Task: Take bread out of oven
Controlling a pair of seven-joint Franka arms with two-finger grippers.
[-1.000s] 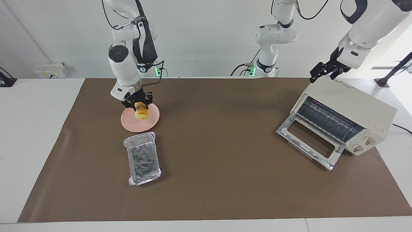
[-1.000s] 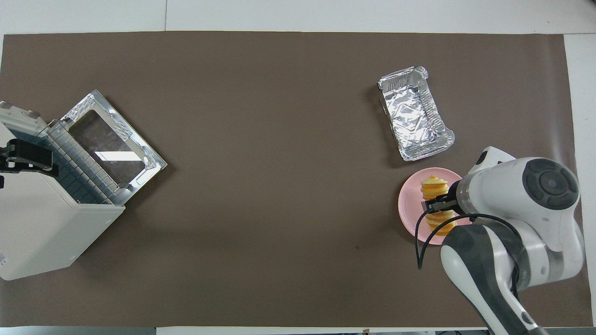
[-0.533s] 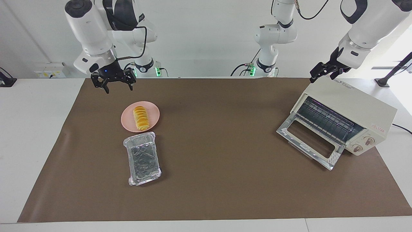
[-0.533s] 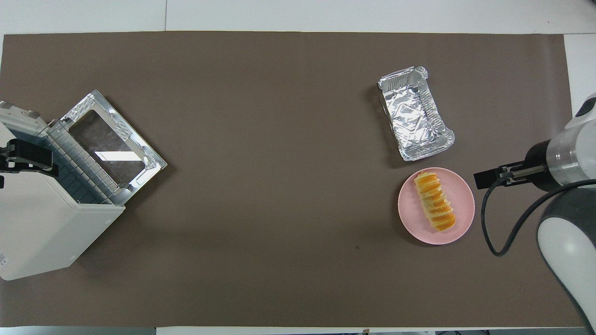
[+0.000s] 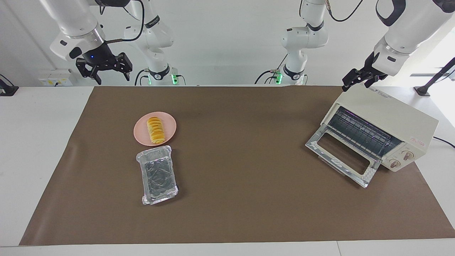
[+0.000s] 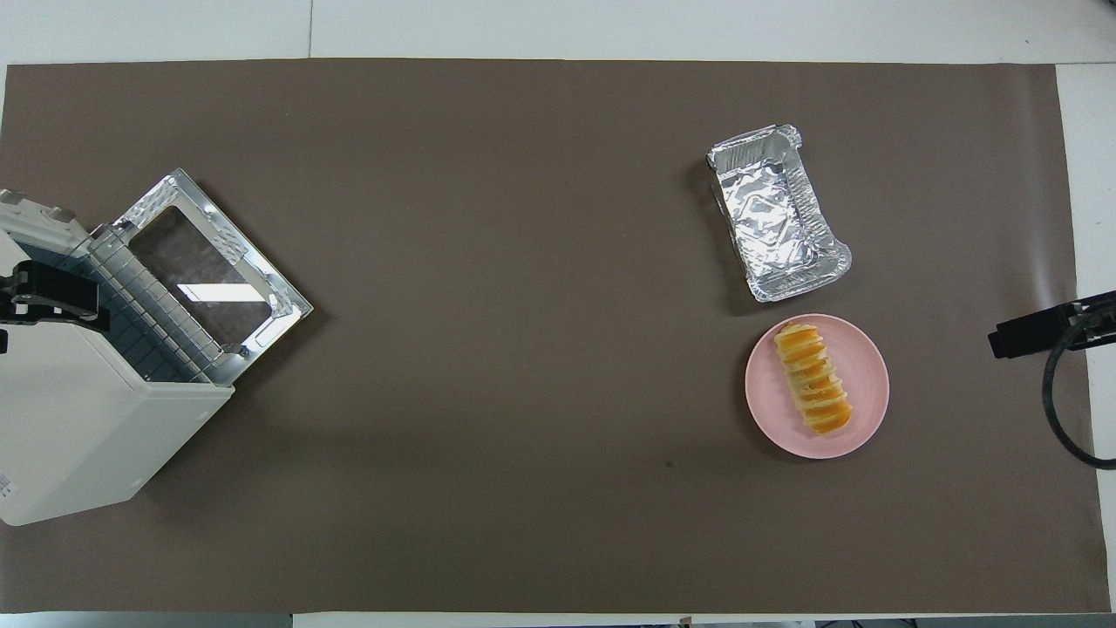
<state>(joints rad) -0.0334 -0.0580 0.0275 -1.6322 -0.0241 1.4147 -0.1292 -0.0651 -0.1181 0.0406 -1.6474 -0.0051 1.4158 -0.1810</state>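
Fingers spread on right gripper (image 5: 103, 70), raised above desk edge; left gripper (image 5: 359, 80) over oven (image 5: 387, 124), fingers open. Oven door down, rack bare. Bread (image 5: 155, 130) on pink plate (image 5: 170, 132). Removal apparently complete.

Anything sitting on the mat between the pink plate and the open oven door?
Nothing: between the pink plate and the oven door lies only bare brown mat, plainest in the overhead view.

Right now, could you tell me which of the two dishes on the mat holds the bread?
The round pink plate holds the bread; the foil tray beside it is empty.
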